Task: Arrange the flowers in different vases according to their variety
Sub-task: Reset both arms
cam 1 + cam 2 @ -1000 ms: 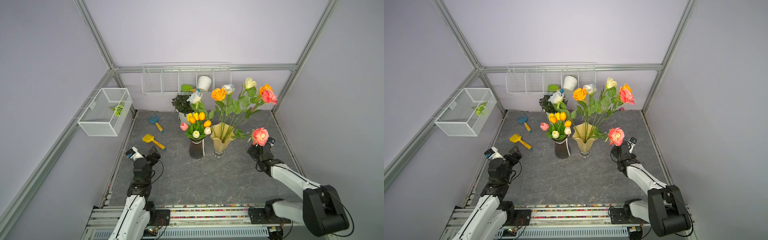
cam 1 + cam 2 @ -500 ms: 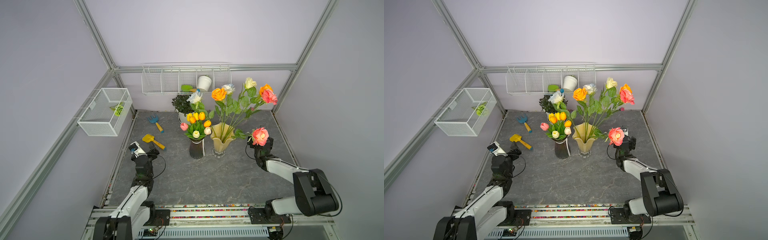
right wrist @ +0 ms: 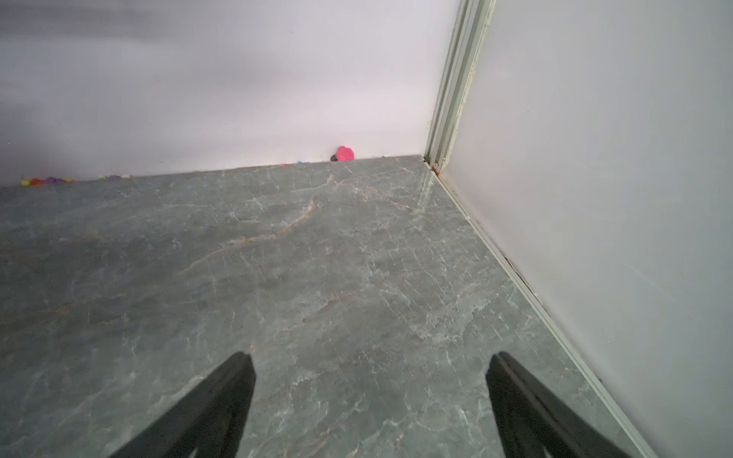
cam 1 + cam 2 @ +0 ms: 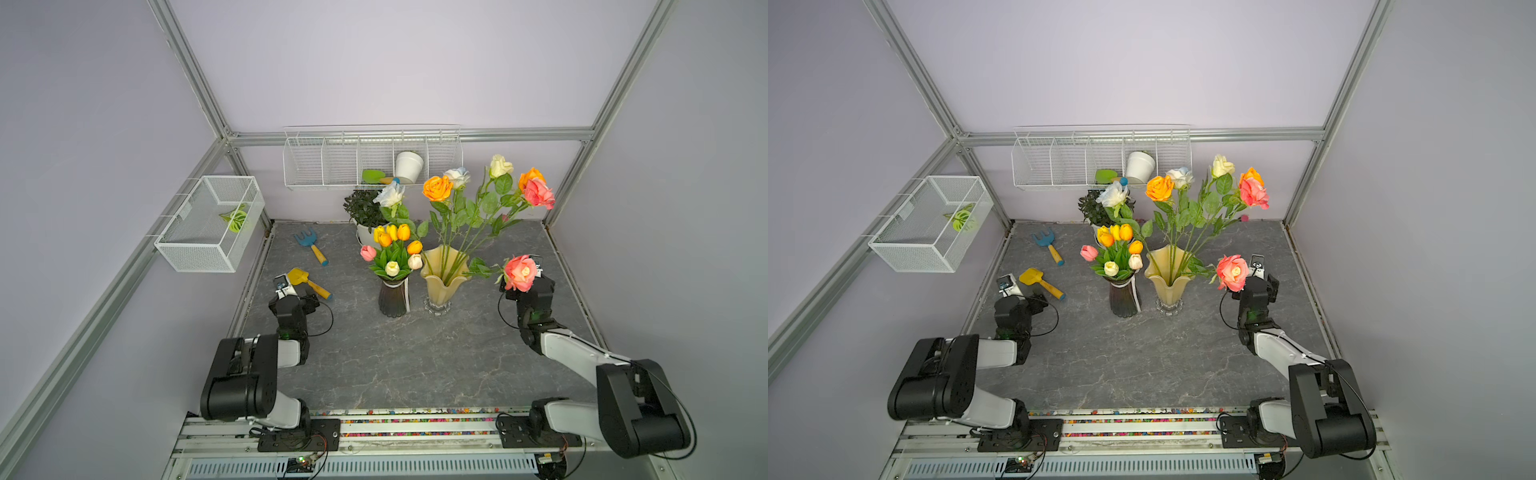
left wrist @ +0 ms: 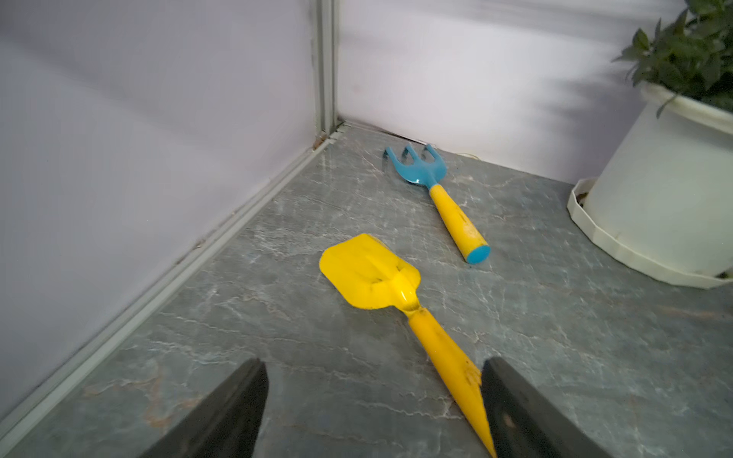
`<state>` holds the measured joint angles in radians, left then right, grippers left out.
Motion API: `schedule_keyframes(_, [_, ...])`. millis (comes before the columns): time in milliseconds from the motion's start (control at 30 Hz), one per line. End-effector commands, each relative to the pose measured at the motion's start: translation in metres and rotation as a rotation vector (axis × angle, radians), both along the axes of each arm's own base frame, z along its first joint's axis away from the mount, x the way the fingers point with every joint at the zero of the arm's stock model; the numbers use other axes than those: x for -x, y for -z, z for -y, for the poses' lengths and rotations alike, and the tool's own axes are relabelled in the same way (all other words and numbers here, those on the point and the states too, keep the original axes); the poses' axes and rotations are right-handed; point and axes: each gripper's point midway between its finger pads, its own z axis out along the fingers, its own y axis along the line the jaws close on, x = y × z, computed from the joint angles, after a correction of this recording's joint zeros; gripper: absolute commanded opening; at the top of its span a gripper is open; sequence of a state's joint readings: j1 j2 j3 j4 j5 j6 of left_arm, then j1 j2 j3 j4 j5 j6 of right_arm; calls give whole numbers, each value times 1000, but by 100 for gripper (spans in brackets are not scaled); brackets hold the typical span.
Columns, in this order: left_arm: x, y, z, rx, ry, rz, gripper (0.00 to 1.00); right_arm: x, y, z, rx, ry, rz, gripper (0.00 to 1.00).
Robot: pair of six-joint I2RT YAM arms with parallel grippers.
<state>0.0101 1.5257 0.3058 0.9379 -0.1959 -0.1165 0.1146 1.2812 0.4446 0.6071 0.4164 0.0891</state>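
A: Left gripper (image 5: pixel 373 368): fingers spread wide, pinching nothing. The yellow trowel (image 5: pixel 369 273) lies on the table (image 5: pixel 238 317), its handle running close beside one finger.

B: Right gripper (image 3: pixel 371 359), same story: fingers wide apart, only bare table between them.

A: Out to the middle now. The tulips (image 4: pixel 392 249) are bunched in the dark purple vase (image 4: pixel 392 299).

B: And the roses (image 4: pixel 457 199) stand in the pale yellow vase (image 4: pixel 442 286) just beside it. One pink rose (image 4: pixel 519 272) droops sideways in front of the right wrist.

A: The blue rake (image 5: pixel 420 170) lies beyond the trowel, and the potted plant (image 5: pixel 654 206) is near the back wall.
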Motion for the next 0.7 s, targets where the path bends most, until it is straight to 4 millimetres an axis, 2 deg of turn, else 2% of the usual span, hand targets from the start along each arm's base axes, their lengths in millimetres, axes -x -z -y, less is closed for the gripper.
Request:
schedule_keyframes(0, [-12,-20,19,-23,119,44,89,10,0,7,-11,17,39,96])
schedule_keyframes(67, [-18,-19,28,-44,175,30,90,11,8,9,-9,20,6,96])
schedule_keyframes(200, [-18,-17,27,-34,169,12,97,11,40,10,-14,22,35,97])
schedule_keyframes(300, [-19,-18,27,-34,167,17,100,-14,61,-8,-4,-93,-48,97])
schedule_keyframes(333, [-18,-18,27,-33,167,18,100,-15,64,-14,-28,-151,-74,97])
schedule_keyframes(667, [-18,-17,27,-34,167,15,100,-14,64,-16,-36,-179,-104,98])
